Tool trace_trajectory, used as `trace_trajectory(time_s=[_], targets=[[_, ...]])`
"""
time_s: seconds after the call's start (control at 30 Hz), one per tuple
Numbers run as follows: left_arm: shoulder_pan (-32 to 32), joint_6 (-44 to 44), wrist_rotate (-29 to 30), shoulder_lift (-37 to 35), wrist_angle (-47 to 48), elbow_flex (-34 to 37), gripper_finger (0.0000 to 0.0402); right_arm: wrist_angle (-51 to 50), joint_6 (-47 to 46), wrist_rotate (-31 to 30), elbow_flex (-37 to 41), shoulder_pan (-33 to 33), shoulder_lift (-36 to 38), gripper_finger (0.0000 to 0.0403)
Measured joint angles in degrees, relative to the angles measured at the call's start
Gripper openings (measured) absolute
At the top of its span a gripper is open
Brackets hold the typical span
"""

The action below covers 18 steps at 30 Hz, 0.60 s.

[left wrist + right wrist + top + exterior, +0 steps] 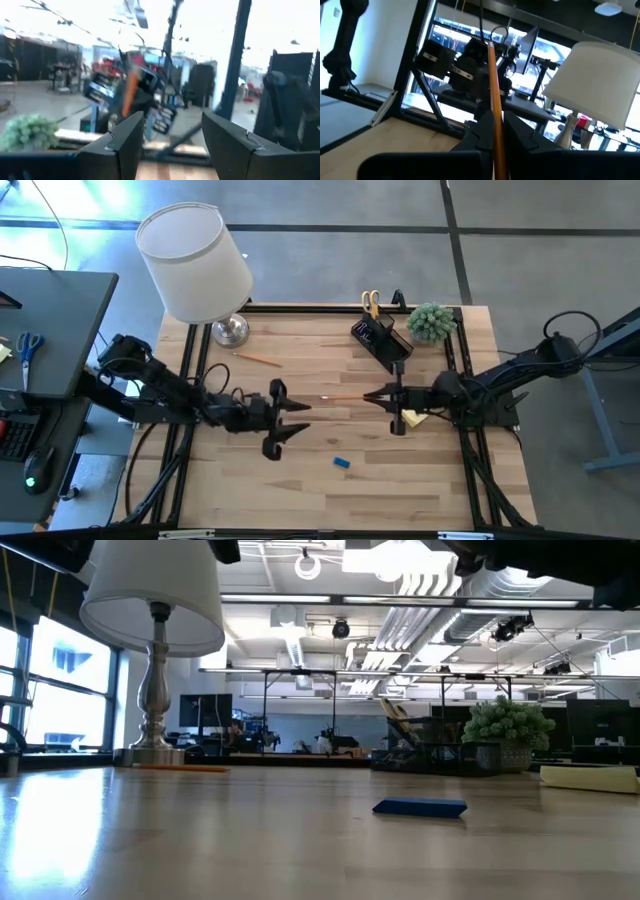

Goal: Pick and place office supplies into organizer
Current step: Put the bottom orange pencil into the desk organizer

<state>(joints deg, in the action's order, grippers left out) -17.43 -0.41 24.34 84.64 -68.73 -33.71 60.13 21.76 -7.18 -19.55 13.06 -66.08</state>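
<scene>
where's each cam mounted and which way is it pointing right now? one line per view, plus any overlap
High: overhead, straight down on table; both arms, left gripper, right gripper holding orange pencil.
Low: table-top height, level across; blue eraser, no arm.
Left wrist: past its open fingers toward the right arm.
Right wrist: past its shut fingers along the pencil, toward the left arm.
Shared: lamp in high, low, right wrist.

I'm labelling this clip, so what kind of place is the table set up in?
Probably an open-plan lab or workshop: exposed ceiling ducts and strip lights overhead, a desk with a keyboard beside the wooden table, and more dark equipment frames across the room.
</scene>
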Motion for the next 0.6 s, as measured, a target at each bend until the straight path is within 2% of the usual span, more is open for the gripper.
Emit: trace_trajectory(time_s=[0.17,0.33,0.5,0.6], targets=[[2.56,0.51,-0.40,0.02,-1.51,0.00,0.0189,2.41,1.15,0.09,0.00,0.59,0.09,0.0009],[4.55,5.64,-5.49,1.82,-2.10,-2.51,0.0189,4.25,0.76,0.09,0.00,0.44,0.09,0.0009],[6.31,16.33,-8.79,6.30,3.12,-10.73,0.0189,5.87,1.23,0.25,0.00,0.29,0.09,0.0009],[7.40,17.72,-8.90,7.97,9.99,-16.45,0.0189,5.89,0.56,2.03,0.00,0.11,0.09,0.0009]])
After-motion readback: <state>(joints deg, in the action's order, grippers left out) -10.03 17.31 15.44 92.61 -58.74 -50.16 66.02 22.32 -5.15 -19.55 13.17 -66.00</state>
